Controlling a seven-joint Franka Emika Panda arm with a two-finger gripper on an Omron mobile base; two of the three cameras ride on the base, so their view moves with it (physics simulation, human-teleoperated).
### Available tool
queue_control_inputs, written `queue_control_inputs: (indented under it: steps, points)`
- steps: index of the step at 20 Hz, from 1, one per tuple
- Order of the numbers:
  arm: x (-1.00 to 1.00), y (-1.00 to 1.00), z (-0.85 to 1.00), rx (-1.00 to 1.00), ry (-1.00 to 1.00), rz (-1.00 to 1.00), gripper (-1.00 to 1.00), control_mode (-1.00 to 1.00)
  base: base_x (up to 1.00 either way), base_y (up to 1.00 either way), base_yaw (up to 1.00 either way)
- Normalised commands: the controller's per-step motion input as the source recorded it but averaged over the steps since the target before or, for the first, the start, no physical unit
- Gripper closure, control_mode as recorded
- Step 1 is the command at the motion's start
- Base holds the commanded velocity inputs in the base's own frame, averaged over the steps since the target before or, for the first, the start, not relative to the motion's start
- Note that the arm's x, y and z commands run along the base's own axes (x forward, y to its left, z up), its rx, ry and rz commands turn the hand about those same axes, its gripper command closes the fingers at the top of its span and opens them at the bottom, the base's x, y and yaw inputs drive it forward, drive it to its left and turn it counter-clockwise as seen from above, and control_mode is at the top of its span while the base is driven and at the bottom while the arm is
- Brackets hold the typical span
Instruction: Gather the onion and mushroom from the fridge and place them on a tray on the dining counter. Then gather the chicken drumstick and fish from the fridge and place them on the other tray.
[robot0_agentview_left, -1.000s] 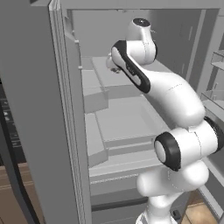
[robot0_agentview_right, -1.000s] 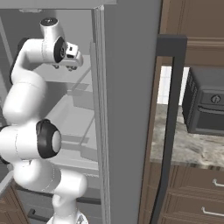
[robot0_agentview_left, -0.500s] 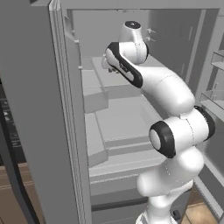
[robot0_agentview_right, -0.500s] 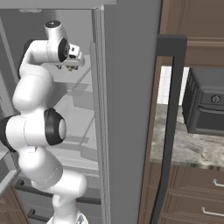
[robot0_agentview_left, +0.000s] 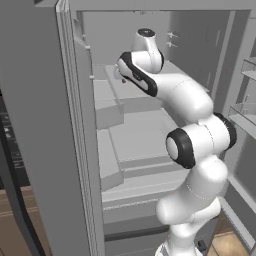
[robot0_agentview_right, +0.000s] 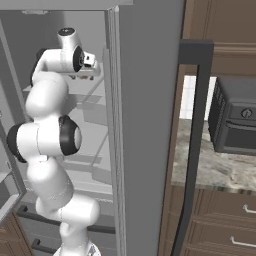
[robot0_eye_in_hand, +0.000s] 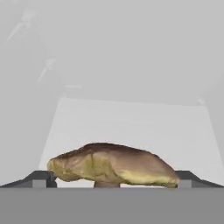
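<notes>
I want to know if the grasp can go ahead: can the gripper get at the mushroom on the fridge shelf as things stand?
Probably yes. In the hand view the mushroom lies between the open gripper's fingertips, with nothing blocking it on the shelf.

The robot arm (robot0_agentview_left: 192, 145) is made of fat, smooth white tube parts joined by round black rings, with a small grey gripper (robot0_agentview_right: 89, 59) and dark finger tips (robot0_eye_in_hand: 38, 178).
</notes>
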Motion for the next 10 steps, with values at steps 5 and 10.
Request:
queue_control_inputs:
  steps: [5, 10]
  points:
    - [0.29, 0.14, -0.17, -0.01, 0.00, 0.00, 1.00, -1.00, 0.00, 0.00, 0.00]
    - [0.00, 0.12, -0.16, 0.00, -0.01, 0.00, 1.00, -1.00, 0.00, 0.00, 0.00]
